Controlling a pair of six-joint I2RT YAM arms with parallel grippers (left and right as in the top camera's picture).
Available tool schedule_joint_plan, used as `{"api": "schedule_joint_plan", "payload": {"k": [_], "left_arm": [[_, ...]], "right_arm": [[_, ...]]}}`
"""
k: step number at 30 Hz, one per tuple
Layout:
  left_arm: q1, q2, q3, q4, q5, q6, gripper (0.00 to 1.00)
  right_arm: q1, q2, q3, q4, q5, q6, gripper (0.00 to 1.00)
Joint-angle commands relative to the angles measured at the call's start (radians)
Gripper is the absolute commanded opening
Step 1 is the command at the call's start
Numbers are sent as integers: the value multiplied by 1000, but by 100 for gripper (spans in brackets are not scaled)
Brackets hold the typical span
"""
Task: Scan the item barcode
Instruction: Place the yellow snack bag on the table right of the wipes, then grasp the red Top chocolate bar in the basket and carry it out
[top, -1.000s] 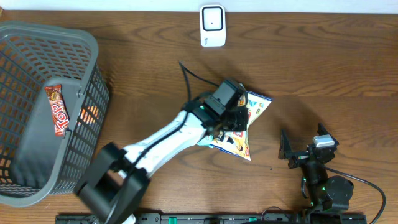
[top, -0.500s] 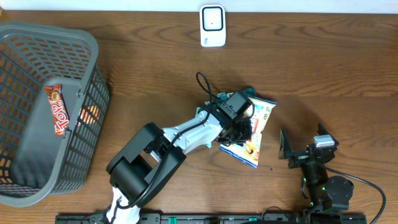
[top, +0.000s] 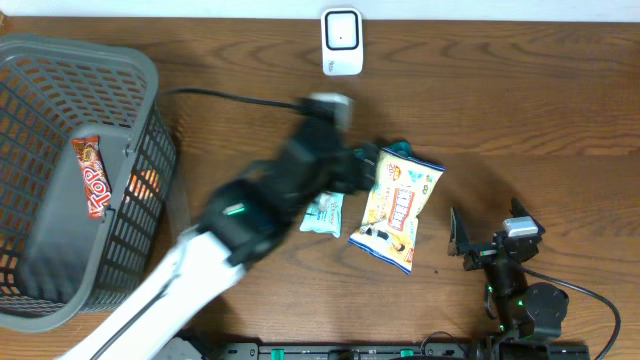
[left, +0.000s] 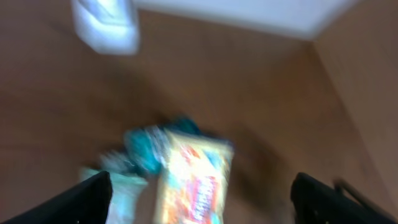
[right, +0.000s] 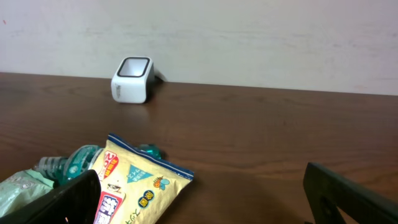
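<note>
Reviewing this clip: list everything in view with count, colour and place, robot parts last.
Basket: one, grey, table's left end.
Candy bar: one, red-brown, inside the basket.
Scanner: one, white, back edge, centre.
Snack bag: one, yellow, flat on the table, right of centre.
Small packet: one, pale green, left of the snack bag.
Teal item: one, teal, at the bag's top edge; kind unclear.
Table: one, brown wood.
Left gripper: one, black, jaws open, by the bag.
Right gripper: one, black, jaws open, empty, near right.
</note>
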Motion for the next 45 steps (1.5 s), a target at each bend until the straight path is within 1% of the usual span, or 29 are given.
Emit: {"api": "schedule_joint_plan", "payload": {"k": [1,2,3,5,6,7,10,11,12,13,15,17,18,20,22,23,26,35,36,37,38,40,41,42,43,44,45], "left_arm": [[141,-133,52,-38,-247,101,96],[198,-161,66,-55,-272,114,100],[248,-178,77,-73,-285,114,99],[389,-203,106,-120,-314,112,98],[466,-206,120,-144,-315,92,98],[544,-206,134,-172,-311,60,98],[861,-188,142,-233,-313,-104,98],[907,-180,141,-232,-315,-109,98],[997,-151,140,-235,-319,-109,98],[1052,-126,140,-248,-318,-109,98],[1120,-80,138,-280,-319,-106,98],[1169,-24,122,-291,-318,-92,98],[1191,16,112,-290,-318,-65,98],[1209,101,106,-290,-299,31,98],[1211,203,106,-282,-242,185,98],[1211,257,106,-282,-209,239,98],[1211,383,106,-283,-160,282,98],[1211,628,106,-246,-159,301,99],[1211,652,106,-233,-148,321,99],[1211,680,106,-219,-105,366,100],[1211,707,105,-211,-74,386,100],[1211,754,105,-204,-58,386,100],[1211,778,105,-205,-58,386,98],[1211,797,105,-206,-58,386,86],[1211,808,105,-208,-58,389,72],[1211,819,105,-212,-58,391,54],[1211,822,105,-215,-58,391,31]], "right_arm": [[-3,-1,-1,-4,-3,-15,99],[-3,-1,-1,-4,-3,-15,99],[-3,-1,-1,-4,-3,-15,99],[-3,-1,-1,-4,-3,-15,99],[-3,-1,-1,-4,-3,-15,99],[-3,-1,-1,-4,-3,-15,99],[-3,-1,-1,-4,-3,-15,99],[-3,-1,-1,-4,-3,-15,99],[-3,-1,-1,-4,-3,-15,99],[-3,-1,-1,-4,-3,-15,99],[-3,-1,-1,-4,-3,-15,99],[-3,-1,-1,-4,-3,-15,99],[-3,-1,-1,-4,-3,-15,99],[-3,-1,-1,-4,-3,-15,100],[-3,-1,-1,-4,-3,-15,99],[-3,-1,-1,-4,-3,-15,99],[-3,-1,-1,-4,-3,-15,99],[-3,-1,-1,-4,-3,-15,99],[-3,-1,-1,-4,-3,-15,99],[-3,-1,-1,-4,-3,-15,99],[-3,-1,-1,-4,-3,-15,99],[-3,-1,-1,-4,-3,-15,99],[-3,-1,-1,-4,-3,-15,99],[-3,-1,-1,-4,-3,-15,99],[-3,-1,-1,-4,-3,-15,99],[-3,-1,-1,-4,-3,-15,99],[-3,-1,-1,-4,-3,-15,99]]}}
